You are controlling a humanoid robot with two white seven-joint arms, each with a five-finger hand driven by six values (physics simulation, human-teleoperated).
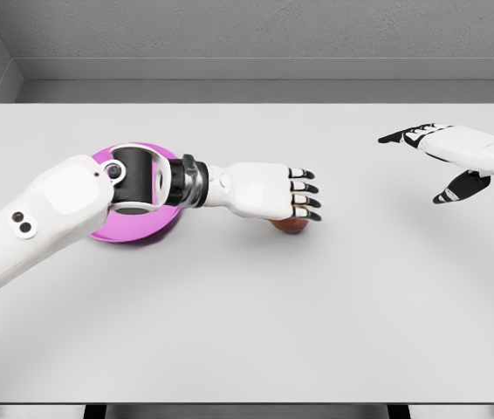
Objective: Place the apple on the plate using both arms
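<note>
Flat light-grey rectangular table (256, 314). On it: round magenta plate (133, 229) at left, small reddish-brown apple (289, 227) near centre, well apart.

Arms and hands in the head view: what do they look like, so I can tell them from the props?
Both arms have smooth white shells. The left arm has a black cylindrical wrist joint with a grey ring and two small dark dots on its forearm. The left hand is white with black-and-white banded fingers. The right hand is white with black fingers and a black thumb.
</note>
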